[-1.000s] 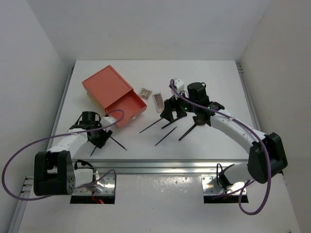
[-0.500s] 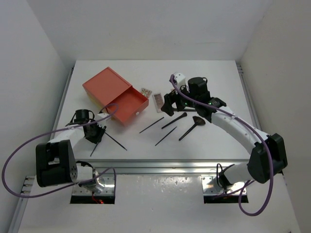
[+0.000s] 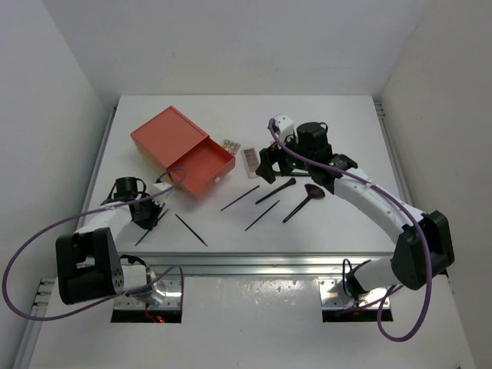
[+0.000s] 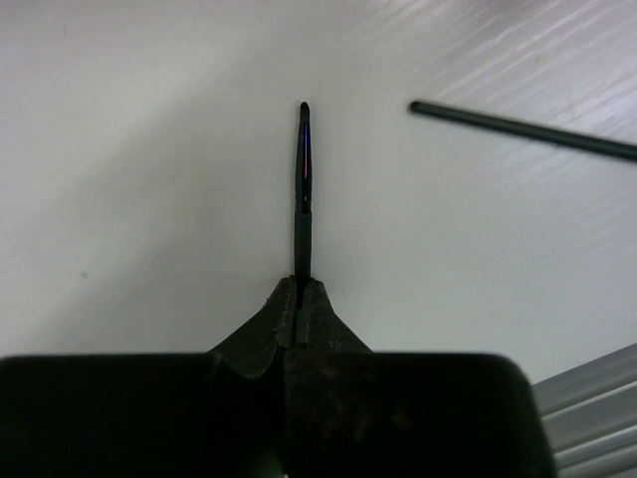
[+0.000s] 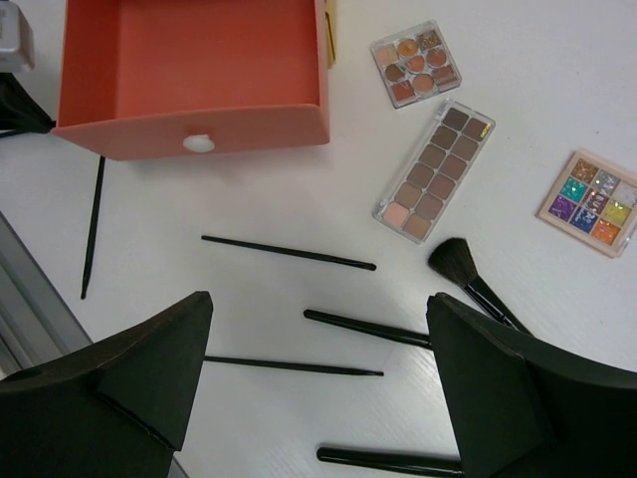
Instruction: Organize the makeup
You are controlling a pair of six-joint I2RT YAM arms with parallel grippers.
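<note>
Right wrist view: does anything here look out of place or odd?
The drawer stands pulled out and empty, while three palettes and several brushes lie loose on the table at mixed angles. Nothing looks spilled or broken.

Left arm: we saw its wrist swing out toward the left edge of the bench (image 3: 346, 227), carrying the left pincer (image 3: 151, 213) with it.
Thin stick (image 3: 151, 227): pinched in that pincer, it turned, and more of its length came into view, slanting toward the near-left.
Loose stick (image 3: 191, 230): it slid a little toward the near edge.
Right arm: the right pincer (image 3: 269, 167) drew back from over the brushes toward the far side.
Fluffy brush (image 3: 301, 203): its head came out from under that arm.
</note>
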